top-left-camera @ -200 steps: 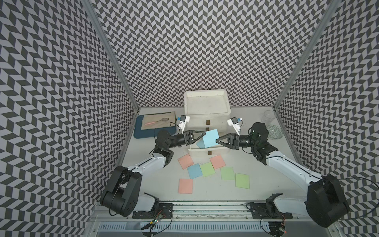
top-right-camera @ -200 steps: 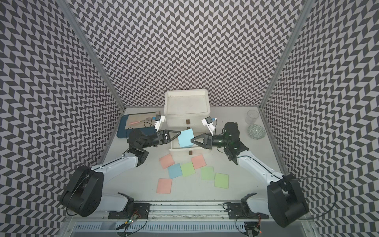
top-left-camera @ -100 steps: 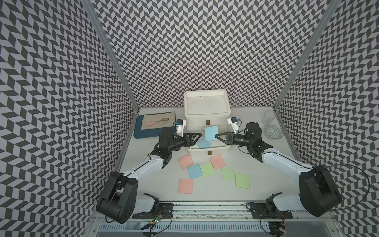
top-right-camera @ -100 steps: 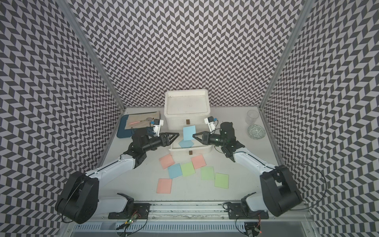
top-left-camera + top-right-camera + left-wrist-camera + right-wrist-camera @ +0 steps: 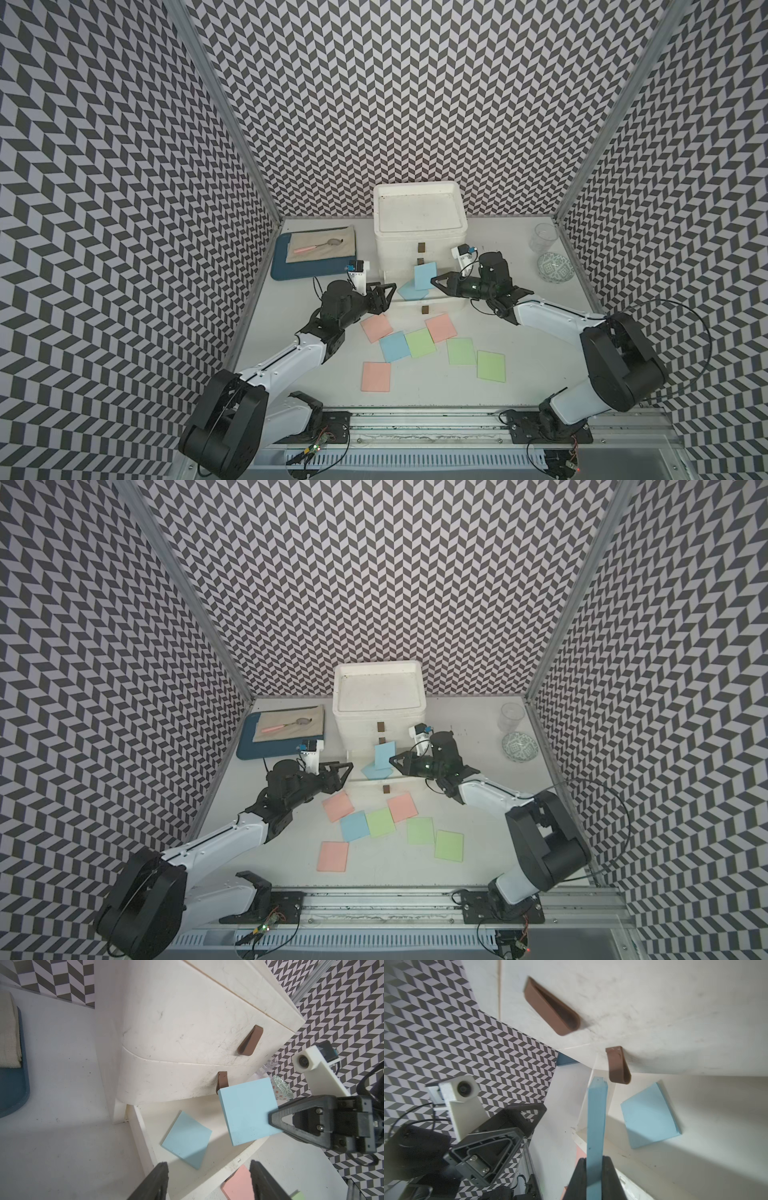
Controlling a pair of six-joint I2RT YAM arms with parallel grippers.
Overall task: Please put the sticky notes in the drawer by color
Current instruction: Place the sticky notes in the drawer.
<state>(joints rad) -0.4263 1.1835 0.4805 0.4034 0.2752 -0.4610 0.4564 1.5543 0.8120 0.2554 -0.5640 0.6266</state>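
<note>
The white drawer [image 5: 399, 253] unit stands at the back, its bottom drawer [image 5: 207, 1176] pulled out. One blue sticky note [image 5: 409, 293] [image 5: 187, 1139] lies flat inside it. My right gripper [image 5: 434, 280] [image 5: 594, 1160] is shut on a second blue sticky note [image 5: 424, 275] [image 5: 597, 1118], held upright over that open drawer. My left gripper [image 5: 388, 296] [image 5: 207, 1164] is open and empty just left of the drawer's front. On the table in front lie pink [image 5: 376, 327], blue [image 5: 395, 346] and green [image 5: 461, 351] sticky notes, several in all.
A blue tray [image 5: 282, 270] with beige cloth and a spoon sits back left, close behind my left wrist. A clear glass [image 5: 545, 237] and a patterned dish [image 5: 555, 268] stand back right. Patterned walls close in three sides.
My left gripper has opened, let go of the blue note and drawn back left. The right gripper has carried the note toward the open bottom drawer.
</note>
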